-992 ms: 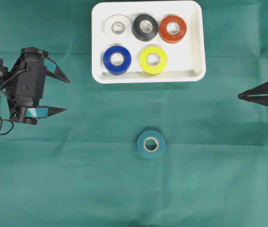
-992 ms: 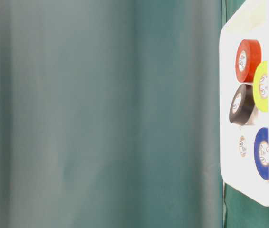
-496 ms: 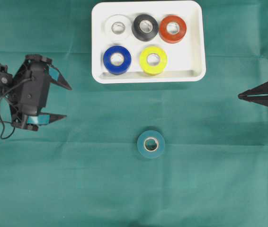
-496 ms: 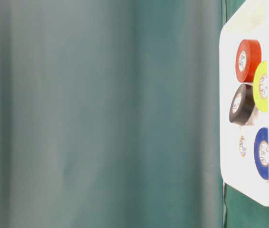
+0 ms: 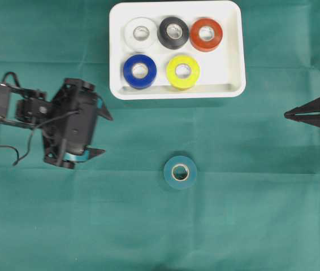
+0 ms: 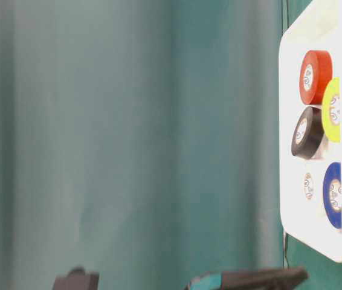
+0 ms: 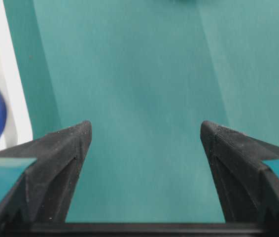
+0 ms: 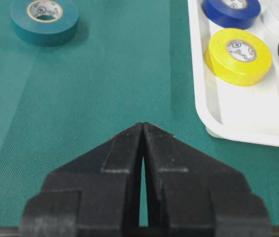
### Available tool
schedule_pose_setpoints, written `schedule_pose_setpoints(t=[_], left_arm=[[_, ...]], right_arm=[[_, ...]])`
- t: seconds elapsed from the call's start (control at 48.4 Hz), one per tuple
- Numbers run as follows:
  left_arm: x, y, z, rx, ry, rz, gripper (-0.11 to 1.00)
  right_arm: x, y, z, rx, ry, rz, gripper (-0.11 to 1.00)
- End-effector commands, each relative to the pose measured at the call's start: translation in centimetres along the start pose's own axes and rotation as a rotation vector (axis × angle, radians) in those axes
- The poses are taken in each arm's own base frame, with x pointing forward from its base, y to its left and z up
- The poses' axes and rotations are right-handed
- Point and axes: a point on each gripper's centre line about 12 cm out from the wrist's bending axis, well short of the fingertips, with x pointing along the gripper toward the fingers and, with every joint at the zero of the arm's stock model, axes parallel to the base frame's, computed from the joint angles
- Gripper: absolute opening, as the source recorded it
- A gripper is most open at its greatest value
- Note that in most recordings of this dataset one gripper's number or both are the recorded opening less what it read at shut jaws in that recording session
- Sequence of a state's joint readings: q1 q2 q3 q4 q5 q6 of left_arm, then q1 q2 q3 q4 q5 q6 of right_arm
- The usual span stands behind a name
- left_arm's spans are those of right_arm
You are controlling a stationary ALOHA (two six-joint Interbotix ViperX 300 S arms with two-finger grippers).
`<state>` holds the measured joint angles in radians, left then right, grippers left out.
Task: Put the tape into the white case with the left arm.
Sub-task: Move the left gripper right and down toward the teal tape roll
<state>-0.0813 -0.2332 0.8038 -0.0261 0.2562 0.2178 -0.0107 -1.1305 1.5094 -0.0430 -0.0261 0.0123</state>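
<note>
While the teal tape roll [image 5: 180, 172] lies flat on the green cloth [image 5: 160, 226], it sits well ahead of the left gripper [image 5: 102, 133] and slightly to the side of its lower fingertip, apart from it and untouched. That gripper's two pointed fingers stand wide apart with nothing between them; in the left wrist view only bare cloth shows in the gap. The white case [image 5: 234, 51] lies ahead of the left gripper on its upper-finger side, its near corner close to that finger, and it holds five rolls: white [image 5: 141, 33], black [image 5: 173, 31], red [image 5: 206, 34], blue [image 5: 139, 70] and yellow [image 5: 183, 71]. Across the cloth the right gripper [image 5: 287, 114] has its fingers pressed together on nothing, with the teal roll ahead of it and the case ahead on the other side.
</note>
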Motion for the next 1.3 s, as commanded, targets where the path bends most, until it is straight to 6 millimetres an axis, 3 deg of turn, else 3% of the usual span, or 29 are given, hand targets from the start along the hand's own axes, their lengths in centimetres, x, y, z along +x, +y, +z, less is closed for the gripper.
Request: schedule_pose_setpoints(t=[0.0, 0.744, 1.282], left_arm=[[0.4, 0.1, 1.9, 0.001, -0.036, 0.001, 0.9], [7.0, -0.1, 8.3, 0.027, -0.055, -0.019, 0.9], [11.0, -0.3, 10.6, 0.037, -0.056, -0.025, 0.9]], right_arm=[[0.1, 0.0, 0.5, 0.0, -0.012, 0.0, -0.09], [0.1, 0.0, 0.4, -0.002, -0.011, 0.0, -0.09], [0.1, 0.0, 0.6, 0.0, -0.015, 0.0, -0.09]])
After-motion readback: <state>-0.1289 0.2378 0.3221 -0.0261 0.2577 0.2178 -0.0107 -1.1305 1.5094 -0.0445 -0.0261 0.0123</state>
